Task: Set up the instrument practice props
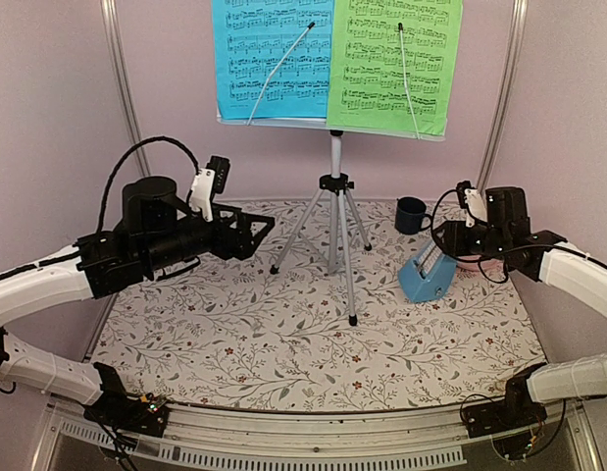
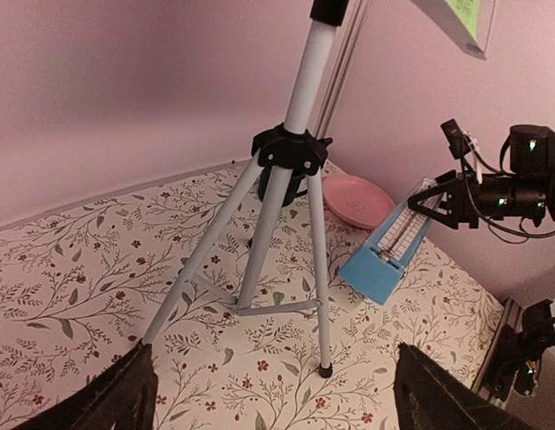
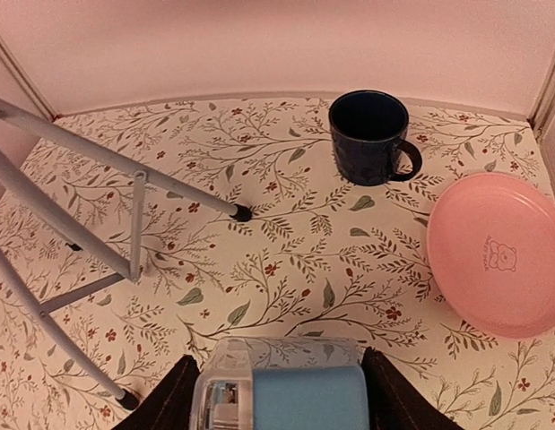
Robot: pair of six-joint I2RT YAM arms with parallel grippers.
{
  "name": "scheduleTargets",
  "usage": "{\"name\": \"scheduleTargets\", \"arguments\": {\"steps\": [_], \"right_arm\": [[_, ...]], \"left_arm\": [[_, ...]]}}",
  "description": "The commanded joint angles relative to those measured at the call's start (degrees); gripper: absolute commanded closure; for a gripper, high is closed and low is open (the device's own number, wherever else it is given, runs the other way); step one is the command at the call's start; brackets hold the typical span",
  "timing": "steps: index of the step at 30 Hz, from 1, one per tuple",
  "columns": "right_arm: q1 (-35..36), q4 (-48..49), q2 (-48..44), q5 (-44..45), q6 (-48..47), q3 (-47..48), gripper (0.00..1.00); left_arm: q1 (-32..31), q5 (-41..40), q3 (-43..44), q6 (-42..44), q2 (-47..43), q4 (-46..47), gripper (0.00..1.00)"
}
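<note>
Floral tabletop [image 1: 234, 334]: R gripper [image 1: 443, 247] pinches metronome [image 1: 428, 277]; L gripper [image 2: 273, 376] spread; mug [image 3: 368, 134] near plate [image 3: 497, 260].

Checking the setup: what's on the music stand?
A blue sheet at left and a green sheet at right, each under a thin white retainer arm. They hide the desk except its lower ledge.

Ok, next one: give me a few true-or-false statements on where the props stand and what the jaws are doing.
1. The green sheet hangs left of the blue sheet on the stand. False: green is right of blue.
2. The right jaws straddle the metronome. True.
3. The mug stands on the pink plate. False: it stands apart from it.
4. The left jaws are open and empty. True.
</note>
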Motion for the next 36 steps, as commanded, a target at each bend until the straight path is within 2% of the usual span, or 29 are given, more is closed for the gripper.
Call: {"name": "scheduleTargets", "arguments": {"steps": [1,6,13,16,19,25,29,36], "right_arm": [[0.83,1.13,-6.25,-11.50,-2.32,0.73,0.63],[4.27,1.90,-13.60,-20.30,-3.91,-3.65,0.64],[6.46,4.72,-19.89,-37.13,-6.52,-9.13,0.64],[8.40,7.71,-20.80,-40.32,-6.63,-11.48,0.64],[10.59,10.70,-20.32,-42.77,-7.64,-12.44,0.64],[16.80,14.38,-16.05,-46.54,-12.78,-11.76,0.64],[21.81,14.06,-12.30,-45.95,-17.65,-9.85,0.65],[28.18,13.45,-9.19,-42.73,-24.98,-6.57,0.69]], "left_arm": [[0.81,2.38,-0.96,0.81,0.93,0.69,0.08],[0.79,9.44,-3.72,2.24,3.20,3.69,0.09],[0.42,22.73,-12.91,4.71,4.03,14.98,0.16],[-0.86,25.57,-18.57,6.79,3.19,22.27,0.18],[-3.31,28.49,-23.72,11.11,2.85,28.91,0.19],[-9.78,29.27,-28.32,22.94,7.31,34.13,0.19],[-11.25,30.88,-29.63,24.90,11.36,38.75,0.20],[-14.26,26.92,-30.61,31.92,16.64,42.68,0.20]]}}
